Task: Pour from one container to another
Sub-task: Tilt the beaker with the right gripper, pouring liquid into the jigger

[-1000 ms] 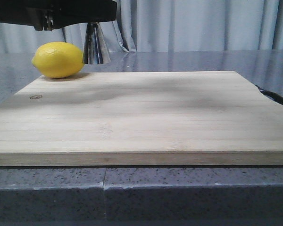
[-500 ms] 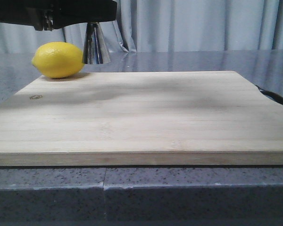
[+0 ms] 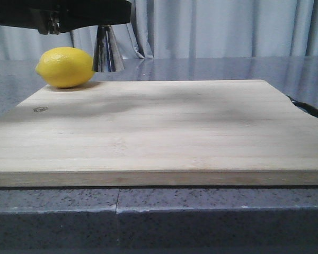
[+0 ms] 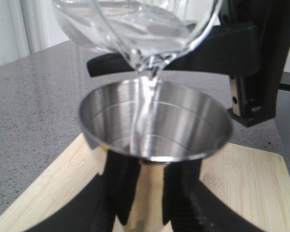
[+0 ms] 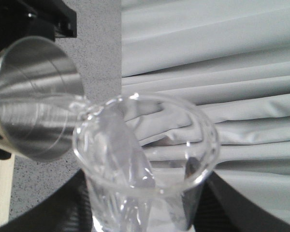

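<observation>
The front view sits low, nearly level with the pale wooden cutting board, and faces forward across it toward the grey curtain. The left wrist view looks down at close range into the shiny steel jigger, with the tilted clear glass beaker above it. The right wrist view, very near, looks along the beaker toward the jigger. Both wrist views share these two vessels.

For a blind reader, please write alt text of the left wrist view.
A tilted clear glass beaker pours a thin stream of clear liquid into the open steel jigger, held from below by the left gripper. A wooden board lies underneath.
</observation>
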